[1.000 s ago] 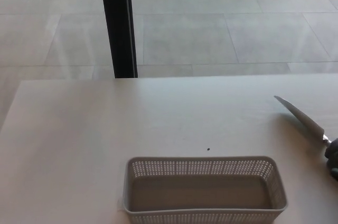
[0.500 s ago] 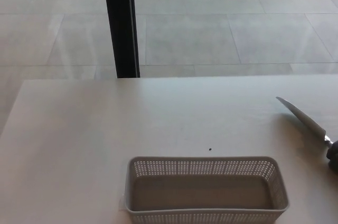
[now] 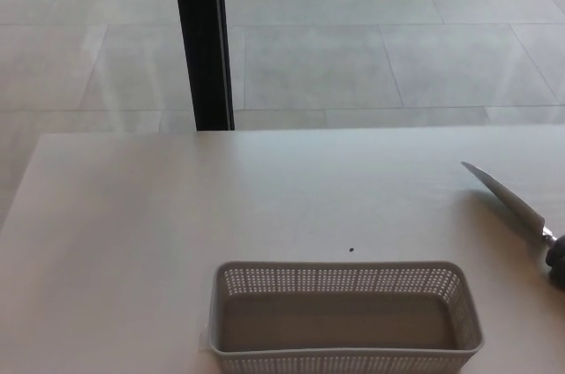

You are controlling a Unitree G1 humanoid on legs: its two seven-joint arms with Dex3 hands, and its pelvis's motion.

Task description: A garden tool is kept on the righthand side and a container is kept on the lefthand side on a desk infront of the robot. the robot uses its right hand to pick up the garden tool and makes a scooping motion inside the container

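You see the whole view sit slightly further right than a second ago; the trowel (image 3: 505, 194) and basket (image 3: 344, 317) themselves lie unmoved.

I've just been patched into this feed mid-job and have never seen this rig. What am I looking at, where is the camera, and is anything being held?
This is a single view from a camera on a humanoid robot's head, looking down at a pale desk. Neither robot hand shows clearly, so nothing can be seen to be held. Near the front edge sits an empty grey perforated plastic basket. At the right edge lies a garden tool with a pointed silvery metal blade; its dark handle runs out of frame. A small dark speck marks the desk behind the basket. Beyond the desk are a tiled floor and a black upright post.
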